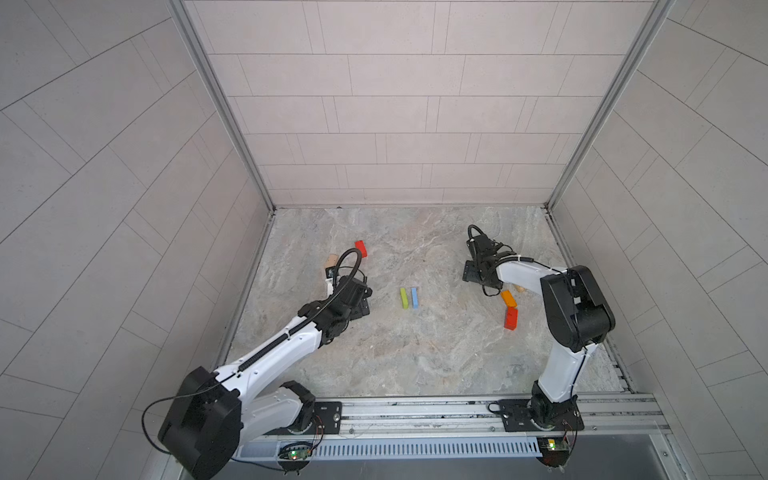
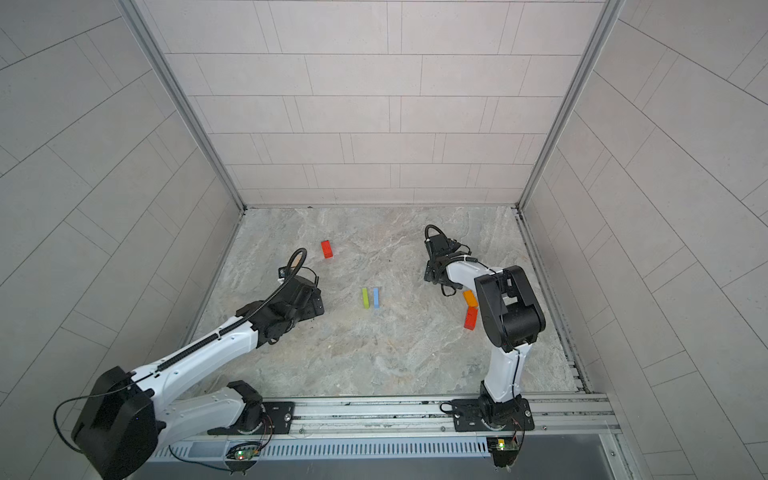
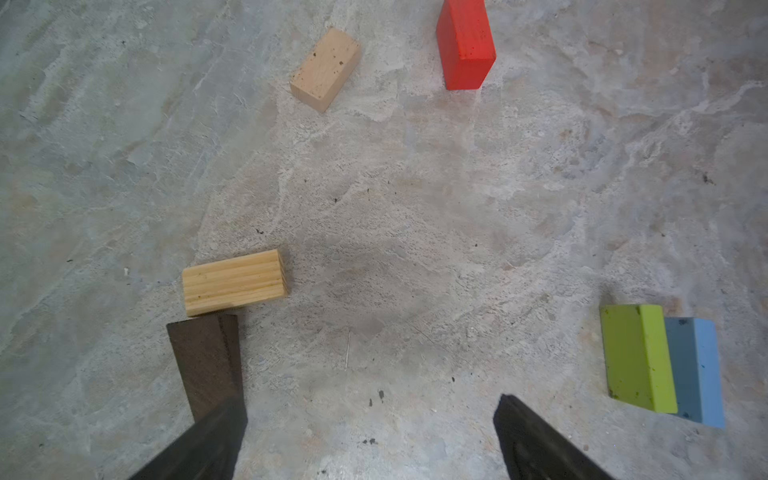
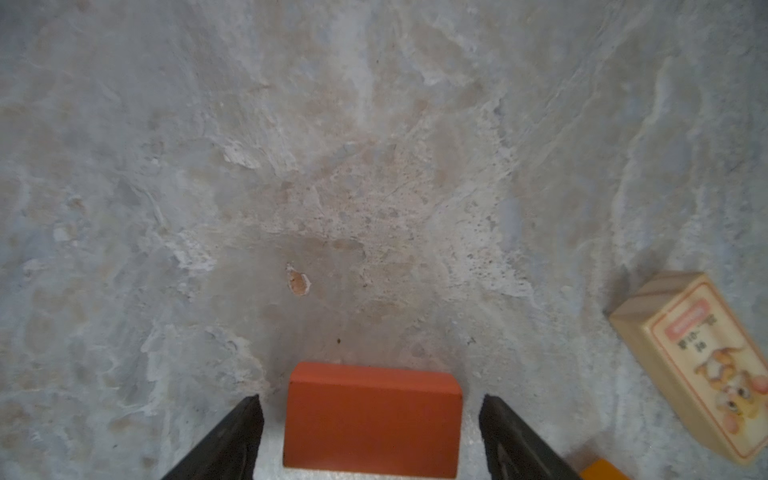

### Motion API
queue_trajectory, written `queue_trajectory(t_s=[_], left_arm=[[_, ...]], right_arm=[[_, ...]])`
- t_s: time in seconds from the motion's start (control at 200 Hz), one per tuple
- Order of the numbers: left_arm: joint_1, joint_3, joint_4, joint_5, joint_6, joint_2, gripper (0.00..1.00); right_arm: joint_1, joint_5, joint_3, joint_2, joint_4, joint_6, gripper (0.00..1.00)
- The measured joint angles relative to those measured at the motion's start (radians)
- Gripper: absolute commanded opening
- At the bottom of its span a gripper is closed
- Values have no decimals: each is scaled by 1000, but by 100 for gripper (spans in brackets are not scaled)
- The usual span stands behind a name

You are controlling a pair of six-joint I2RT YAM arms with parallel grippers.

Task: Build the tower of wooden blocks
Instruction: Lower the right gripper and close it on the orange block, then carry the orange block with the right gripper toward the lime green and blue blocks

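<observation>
While no tower stood yet on the table [image 1: 415, 353], the left gripper [image 3: 369, 401] hung low with its fingers [image 3: 208, 440] spread fully and nothing between them. One finger was just beside the end of the dark brown block [image 3: 205, 365], which met a striped tan block [image 3: 235, 282]; whether the finger touched the brown one could not be told. A plain tan block [image 3: 325, 68] and a red block [image 3: 465, 45] lay farther off.

In the middle, the green block [image 1: 403, 298] and the blue block [image 1: 414, 298] lay close side by side. I judge they were put so as the lowest layer, to carry crosswise pieces.

On the right, the right gripper [image 4: 370, 401] was down around a red-orange block [image 4: 374, 419], one finger at each side with a small gap, so nothing was gripped yet. This placing seemed to prepare a grasp. A block with a printed picture [image 4: 698, 374] lay near, apart.
</observation>
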Motion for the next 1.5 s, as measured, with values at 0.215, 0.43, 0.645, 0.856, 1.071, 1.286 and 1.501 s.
queue_trajectory(t_s=[0.215,0.43,0.645,0.856,1.071,1.286,1.501], left_arm=[[0,0,4,0,0,-2,100],[0,0,5,0,0,-3,100],[0,-1,5,0,6,-7,100],[0,-5,5,0,8,-12,100],[0,7,-34,-1,6,-6,100],[0,11,-89,-5,3,-23,100],[0,-16,-123,-4,-29,-80,100]], right_arm=[[0,-1,0,10,1,18,66],[0,-10,3,10,4,18,49],[0,-21,3,10,5,9,43],[0,-55,-2,-1,5,-14,43],[26,-122,-11,-48,-23,-51,43],[114,-140,48,-118,-112,-61,43],[249,-111,106,-166,-168,-64,43]])
